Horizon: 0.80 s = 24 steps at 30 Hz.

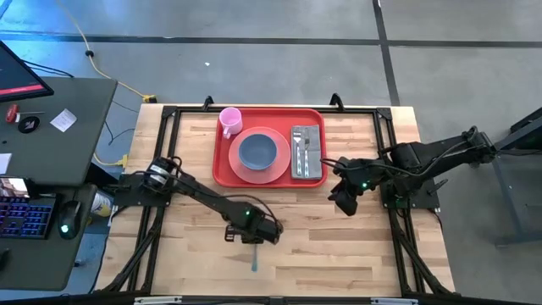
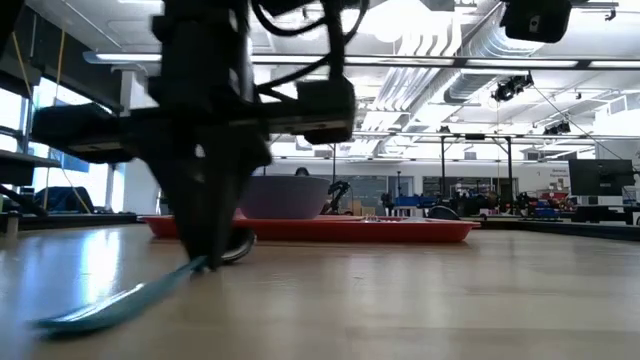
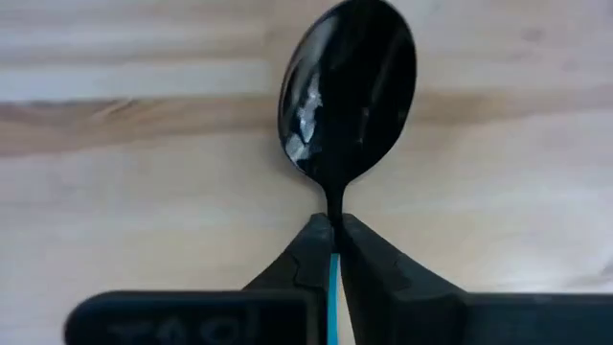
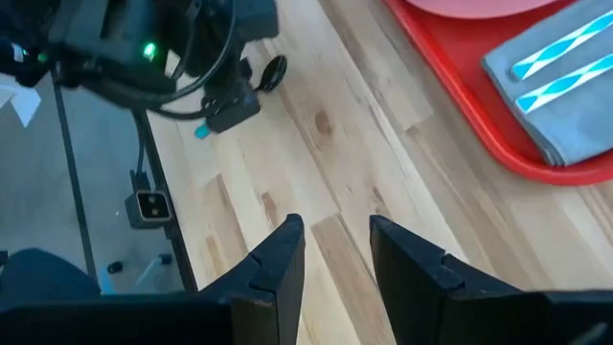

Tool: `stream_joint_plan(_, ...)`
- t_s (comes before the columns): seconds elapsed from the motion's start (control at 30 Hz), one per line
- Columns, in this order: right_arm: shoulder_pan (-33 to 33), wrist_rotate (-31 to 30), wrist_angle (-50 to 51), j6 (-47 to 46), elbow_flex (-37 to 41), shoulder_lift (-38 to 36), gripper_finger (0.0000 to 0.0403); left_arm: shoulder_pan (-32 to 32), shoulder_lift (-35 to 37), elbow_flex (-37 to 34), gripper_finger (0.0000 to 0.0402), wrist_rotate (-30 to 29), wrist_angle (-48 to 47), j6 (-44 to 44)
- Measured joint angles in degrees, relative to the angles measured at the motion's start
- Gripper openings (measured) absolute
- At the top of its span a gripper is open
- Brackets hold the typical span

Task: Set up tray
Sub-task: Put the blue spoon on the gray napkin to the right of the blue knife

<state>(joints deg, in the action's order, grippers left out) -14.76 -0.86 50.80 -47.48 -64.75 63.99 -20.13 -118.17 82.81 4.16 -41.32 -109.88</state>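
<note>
Lying well beyond the spoon-pinching left hand (image 1: pixel 254 238): the tray (image 1: pixel 222 161).

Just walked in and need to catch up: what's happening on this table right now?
The left gripper has closed on the teal handle of a spoon lying on the bare wood, near the table's front. The red tray at the back already holds a pink plate with a blue bowl, a pink cup and a grey napkin carrying cutlery. The right gripper waits open beside the tray, holding nothing.
</note>
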Motion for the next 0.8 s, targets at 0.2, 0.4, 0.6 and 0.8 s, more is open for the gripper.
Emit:
stream_joint_plan(0.2, -0.4, 2.9, 1.9, 0.0, 0.0, -0.2, 0.0112, 3.6, -0.1, -0.1, 0.0044, -0.1, 2.6, -1.1)
stream_joint_plan(0.4, -3.0, 2.3, 5.3, -0.5, 0.0, -1.6, 0.0113, 7.4, -0.2, -0.1, 0.0031, -1.2, 6.9, -1.6)
stream_joint_plan(0.6, -6.4, -0.8, 8.4, -1.8, 0.0, -3.4, 0.0113, 11.4, -0.3, -0.2, 0.0077, -2.3, 12.1, -3.0)
stream_joint_plan(0.8, -9.6, -6.6, 10.7, -4.7, 0.0, -4.2, 0.0113, 13.4, -0.3, -0.2, 0.0085, -3.9, 19.6, -3.6)
